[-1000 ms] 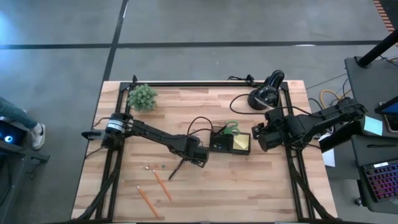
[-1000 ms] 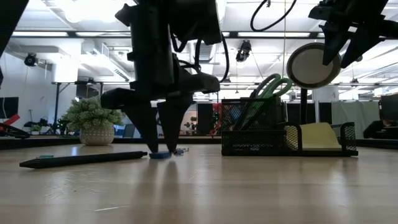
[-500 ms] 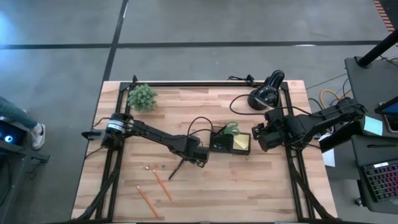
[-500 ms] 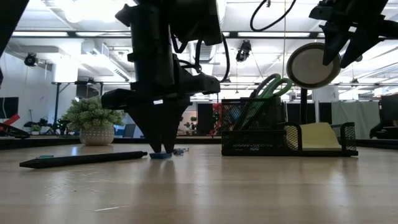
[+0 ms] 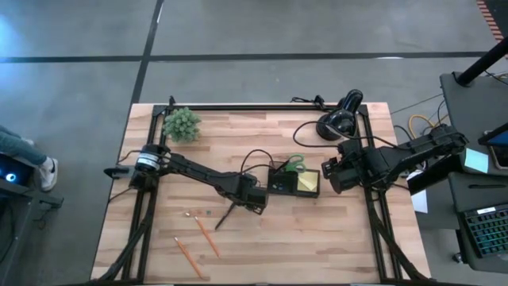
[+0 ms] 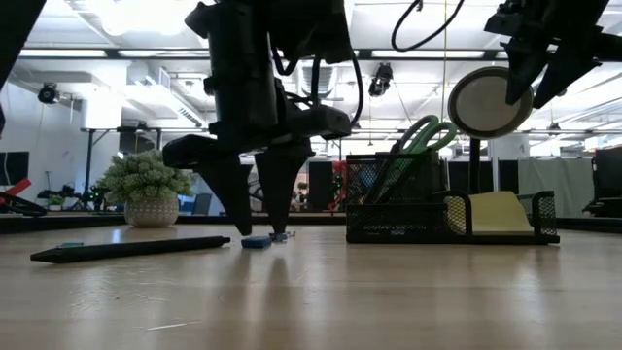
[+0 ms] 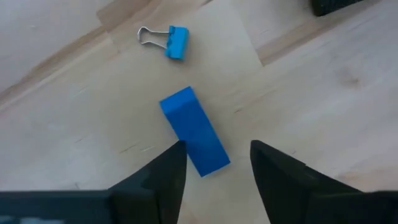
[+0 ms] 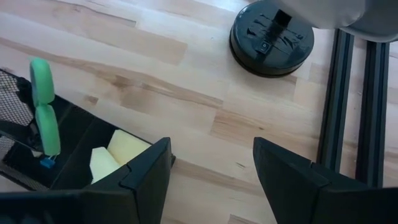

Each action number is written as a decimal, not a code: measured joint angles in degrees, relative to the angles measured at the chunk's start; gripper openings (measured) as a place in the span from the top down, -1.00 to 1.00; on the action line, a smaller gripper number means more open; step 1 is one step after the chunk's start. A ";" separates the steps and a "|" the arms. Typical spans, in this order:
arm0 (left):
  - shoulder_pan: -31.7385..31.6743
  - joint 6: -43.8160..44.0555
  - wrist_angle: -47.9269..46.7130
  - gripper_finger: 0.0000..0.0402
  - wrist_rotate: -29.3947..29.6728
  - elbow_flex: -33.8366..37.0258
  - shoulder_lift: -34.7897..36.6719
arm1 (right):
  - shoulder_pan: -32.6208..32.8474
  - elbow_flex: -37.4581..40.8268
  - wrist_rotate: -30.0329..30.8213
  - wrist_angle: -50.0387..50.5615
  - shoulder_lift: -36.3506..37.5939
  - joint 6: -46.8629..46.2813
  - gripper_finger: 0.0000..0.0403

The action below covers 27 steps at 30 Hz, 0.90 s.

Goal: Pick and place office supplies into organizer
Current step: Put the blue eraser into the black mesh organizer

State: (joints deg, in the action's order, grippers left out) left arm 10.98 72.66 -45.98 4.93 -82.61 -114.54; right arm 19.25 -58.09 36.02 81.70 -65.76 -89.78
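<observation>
Your left gripper [image 7: 214,165] hangs spread over the blue eraser [image 7: 194,130] on the table, gripping nothing. The organizer [image 5: 294,181] sits at its three o'clock. Your right gripper [image 8: 211,168] waits open, empty.

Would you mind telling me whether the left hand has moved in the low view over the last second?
Yes. The left hand has spread its fingers and shifted slightly right, toward the organizer, over the blue block.
</observation>
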 joint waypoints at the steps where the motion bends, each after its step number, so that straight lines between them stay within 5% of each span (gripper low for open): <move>1: 0.00 0.00 0.02 0.16 0.01 -0.03 0.16 | 0.00 0.17 -0.01 0.01 0.00 0.00 -0.09; 27: -0.15 0.70 2.23 0.20 1.62 3.69 0.41 | 0.00 0.49 -0.42 0.01 0.00 2.85 -0.09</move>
State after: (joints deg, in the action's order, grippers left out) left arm 10.83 73.36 -43.75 6.56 -78.91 -114.13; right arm 19.25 -57.60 35.59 81.71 -65.76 -86.93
